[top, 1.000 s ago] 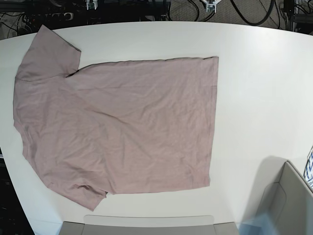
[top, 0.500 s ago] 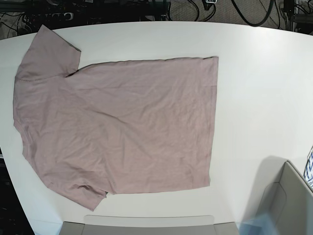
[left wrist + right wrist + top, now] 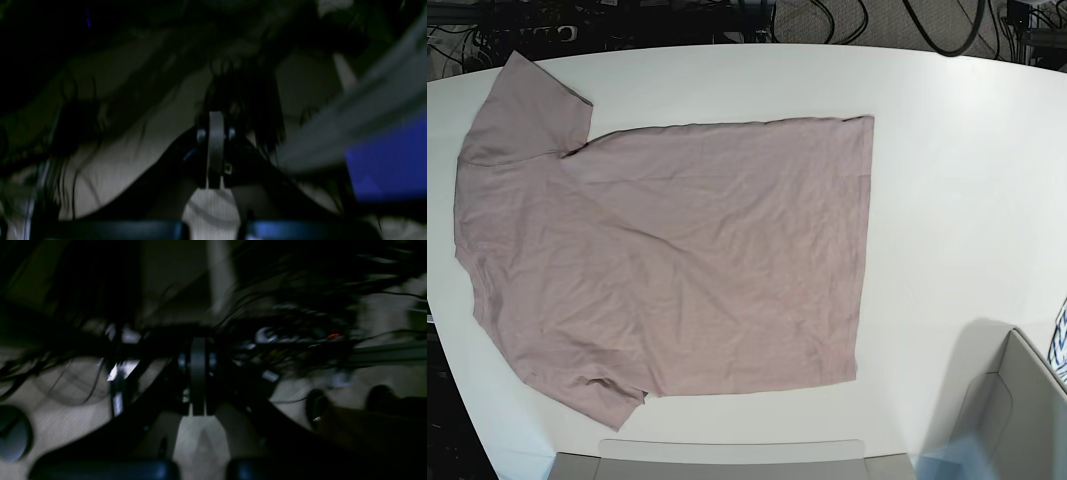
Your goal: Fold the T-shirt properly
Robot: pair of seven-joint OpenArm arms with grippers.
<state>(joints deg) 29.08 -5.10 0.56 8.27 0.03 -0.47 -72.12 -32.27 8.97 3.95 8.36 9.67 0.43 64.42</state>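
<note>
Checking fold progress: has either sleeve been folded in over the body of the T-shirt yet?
No. In the base view the T-shirt lies spread flat on the table, both sleeves sticking out at its left end.

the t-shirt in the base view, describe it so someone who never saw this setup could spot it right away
Start at the big white table that fills the base view. Spread flat across its left and middle part lies the T-shirt, with its sleeves toward the left edge and its straight hem toward the right. It is the only dusty pink, wrinkly cloth there; the grey bin at the lower right is stiff and pale.
</note>
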